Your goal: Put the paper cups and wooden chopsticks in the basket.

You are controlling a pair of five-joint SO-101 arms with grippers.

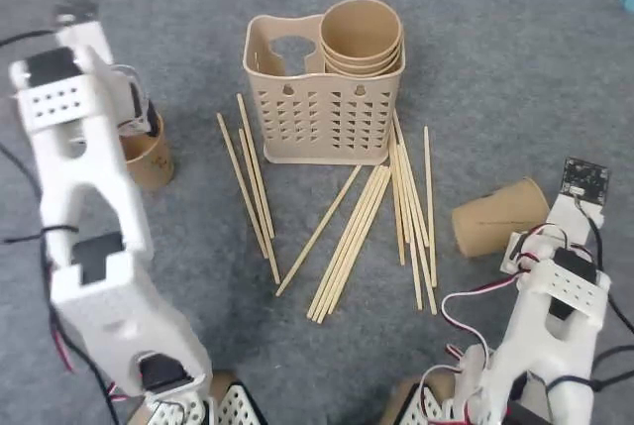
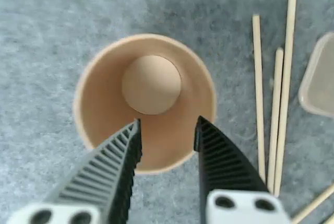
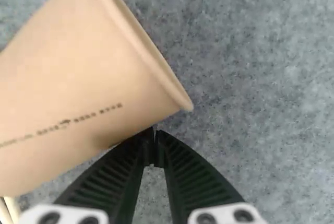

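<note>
Grey desk (image 1: 515, 68), frame left: left hand (image 2: 168, 124) gapes empty over upright cup (image 2: 151, 83); a skewed pinch could topple it.

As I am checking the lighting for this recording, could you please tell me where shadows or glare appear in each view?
High view: soft, even light, no glare, hardly any shadow around the basket. Left wrist view: the upright cup has a shaded inner wall and a brighter bottom. Right wrist view: the lying cup is evenly lit, without glare.
</note>
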